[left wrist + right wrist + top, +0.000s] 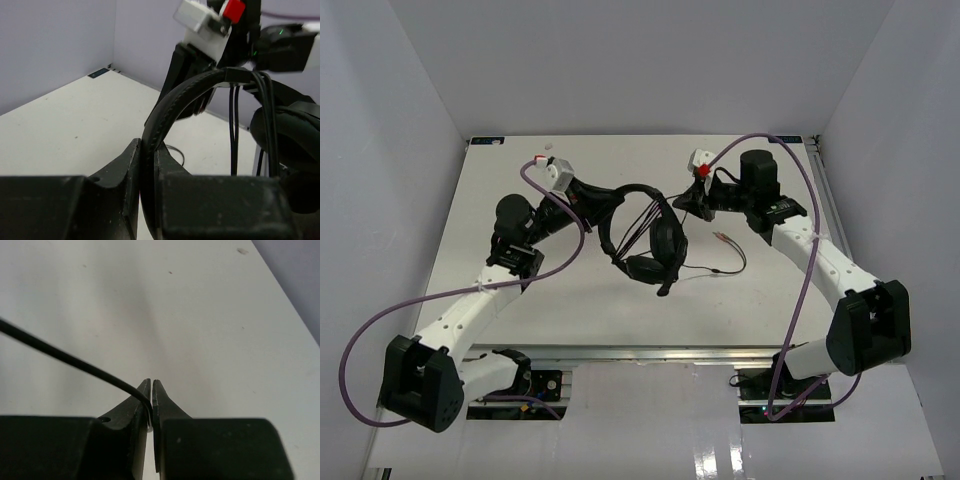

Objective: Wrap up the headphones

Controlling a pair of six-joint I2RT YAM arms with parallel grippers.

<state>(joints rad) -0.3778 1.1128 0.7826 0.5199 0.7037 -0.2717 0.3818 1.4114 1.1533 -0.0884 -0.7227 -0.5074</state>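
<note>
One pair of headphones (666, 240) hangs over the middle of the table (720, 310), held between two arms. Its headband (175, 100) arches up out of the left pincer (147, 150), which is clamped on it. The two earcups (642, 268) lie toward the near edge and the band's crown toward the far edge, with the long axis slanting left to right. Several strands of its one thin cable (65, 357) cross the band. The right pincer (151, 390) is closed on this cable. The loose end trails on the table to the right, ending in two small plugs (719, 238). The table is white and scuffed, with three pale walls (620, 60) around it. Two purple cables (765, 136) loop off the arms.
</note>
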